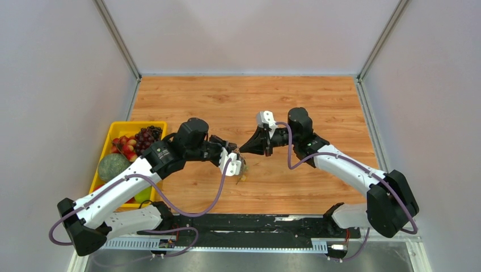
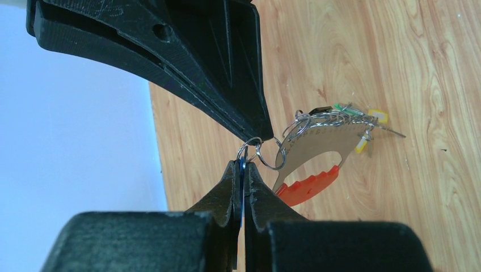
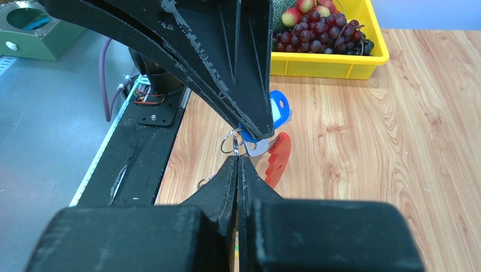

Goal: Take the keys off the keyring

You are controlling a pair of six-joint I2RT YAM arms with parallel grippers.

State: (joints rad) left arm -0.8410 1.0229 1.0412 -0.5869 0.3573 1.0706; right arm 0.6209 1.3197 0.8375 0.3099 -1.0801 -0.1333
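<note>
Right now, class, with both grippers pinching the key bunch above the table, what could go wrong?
1. The left gripper pinches the blue key with its very tips; a pull may make it slip.
2. The right gripper holds a thin ring of the keyring just as narrowly; losing it could drop the bunch onto the table.
3. The two grippers' tips nearly touch, so they might collide.

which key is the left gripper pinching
The blue-headed key, clamped in the left gripper. The green-headed key and yellow-headed key are bunched free on the chain beyond the red clip.
</note>
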